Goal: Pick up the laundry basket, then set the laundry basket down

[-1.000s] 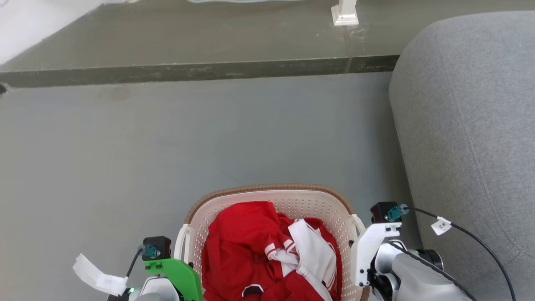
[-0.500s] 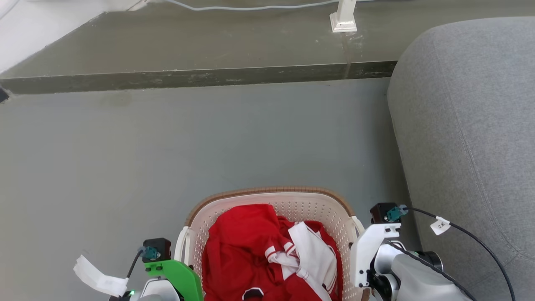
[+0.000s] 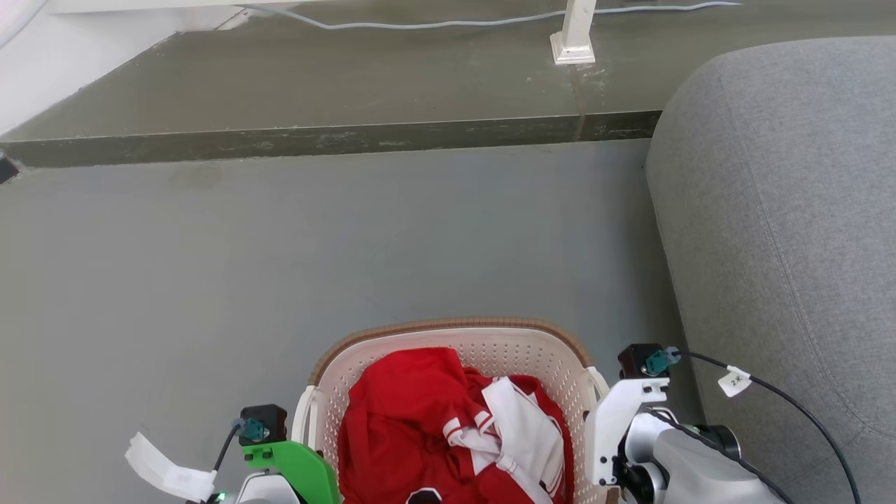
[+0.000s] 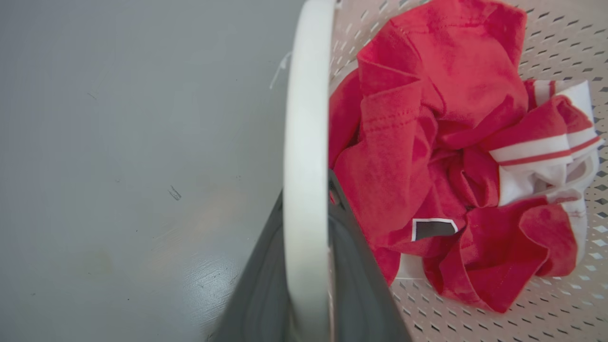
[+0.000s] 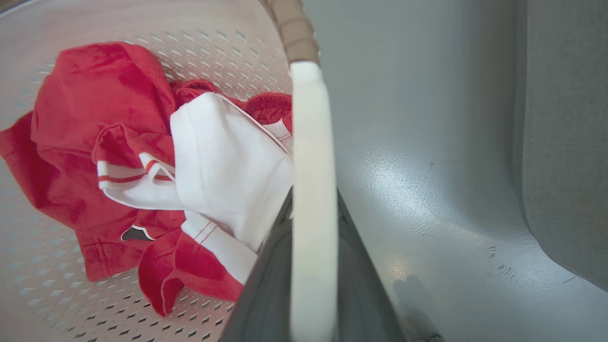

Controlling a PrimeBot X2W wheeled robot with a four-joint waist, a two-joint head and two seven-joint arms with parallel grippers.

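Note:
The laundry basket, cream-white and perforated with a brown woven-look rim, sits at the bottom centre of the head view, between my two wrists. Red and white clothes lie bunched inside it. In the left wrist view my left gripper is shut on the basket's white left handle, with one dark finger on each side. My right gripper is likewise shut on the white right handle. Whether the basket's bottom touches the floor is hidden.
A grey sofa stands close on the right, almost beside my right wrist. Ahead lies open grey floor, ending at a raised dark step with a white post and a cable on it.
The whole head picture has slid downward, so the camera has moved; more of the step and a cable show at the top. Both grippers keep hold of the handles.

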